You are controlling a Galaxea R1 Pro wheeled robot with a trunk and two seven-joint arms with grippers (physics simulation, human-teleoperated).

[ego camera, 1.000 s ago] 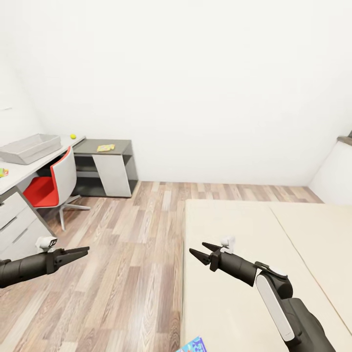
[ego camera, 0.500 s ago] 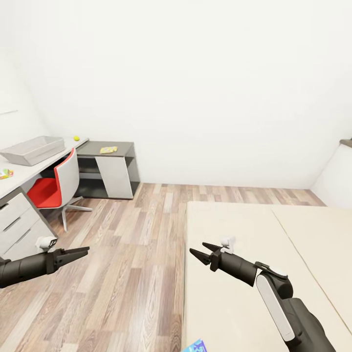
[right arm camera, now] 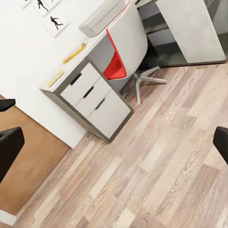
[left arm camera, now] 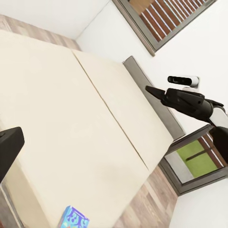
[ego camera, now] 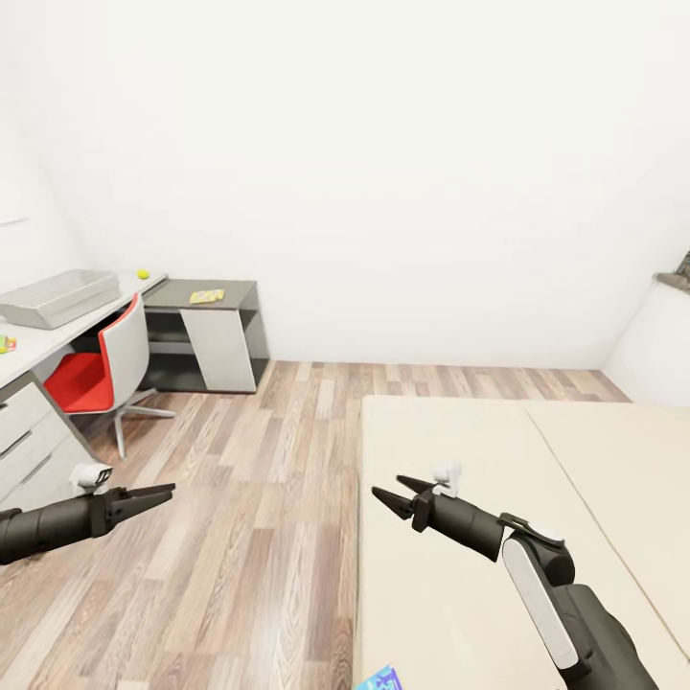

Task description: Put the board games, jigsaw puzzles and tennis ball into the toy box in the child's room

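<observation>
The grey toy box (ego camera: 57, 297) stands on the white desk (ego camera: 38, 340) at the far left, with the yellow tennis ball (ego camera: 143, 274) just behind it. A flat yellow box (ego camera: 206, 296) lies on the lower dark desk, and a colourful flat item (ego camera: 5, 342) shows at the desk's left edge. A blue board game (ego camera: 383, 678) lies at the near edge of the bed (ego camera: 460, 575), also seen as the blue box (left arm camera: 74, 218). My left gripper (ego camera: 161, 494) hangs open over the floor. My right gripper (ego camera: 386, 485) is open above the bed, holding nothing.
A red and white swivel chair (ego camera: 101, 369) is tucked at the desk, beside the drawer unit (right arm camera: 95, 99). Wood floor (ego camera: 249, 498) runs between the desk and the bed. A window sill (ego camera: 676, 278) is at the far right.
The whole picture has shifted slightly, so the camera moved. Both arms keep their pose and both grippers stay open.
</observation>
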